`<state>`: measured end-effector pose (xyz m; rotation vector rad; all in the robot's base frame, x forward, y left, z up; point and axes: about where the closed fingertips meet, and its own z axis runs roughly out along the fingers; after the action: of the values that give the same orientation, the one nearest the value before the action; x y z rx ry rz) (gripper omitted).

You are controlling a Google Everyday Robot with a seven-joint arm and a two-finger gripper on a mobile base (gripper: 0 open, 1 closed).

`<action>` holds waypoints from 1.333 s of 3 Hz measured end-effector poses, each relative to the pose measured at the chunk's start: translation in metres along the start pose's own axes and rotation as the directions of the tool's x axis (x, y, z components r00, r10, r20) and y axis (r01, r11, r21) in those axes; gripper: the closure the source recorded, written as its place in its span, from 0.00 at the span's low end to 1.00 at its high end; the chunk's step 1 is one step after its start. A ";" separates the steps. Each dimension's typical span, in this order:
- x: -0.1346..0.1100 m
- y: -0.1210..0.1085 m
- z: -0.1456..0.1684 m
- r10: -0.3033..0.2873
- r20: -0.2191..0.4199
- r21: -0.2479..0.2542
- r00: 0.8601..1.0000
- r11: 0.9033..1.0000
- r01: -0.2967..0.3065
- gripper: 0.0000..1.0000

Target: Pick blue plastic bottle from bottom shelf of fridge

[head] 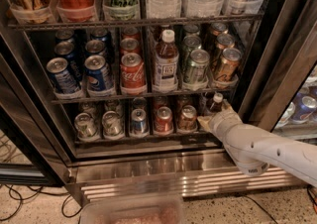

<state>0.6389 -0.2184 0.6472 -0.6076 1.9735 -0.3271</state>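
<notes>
Warm, dim light on the fridge, brightest along its upper rows.
Light comes from above and in front: the can tops glint, the steel base carries pale streaks of glare, and the back of every shelf sinks into black. The bottom shelf lies in shade; the pale tool, at its right end just beside the small bottle, shows bright against it. The floor at left is well lit.
</notes>
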 end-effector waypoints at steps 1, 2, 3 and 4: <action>0.001 0.000 0.002 0.001 -0.006 0.006 1.000 1.000 -0.001 0.27; 0.001 0.000 0.004 0.006 -0.013 0.014 1.000 1.000 -0.006 0.29; 0.001 0.000 0.005 0.024 -0.018 0.022 1.000 0.999 -0.024 0.47; 0.000 -0.003 0.005 0.048 -0.016 0.031 0.999 0.998 -0.047 0.70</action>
<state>0.6446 -0.2207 0.6461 -0.5389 1.9922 -0.3333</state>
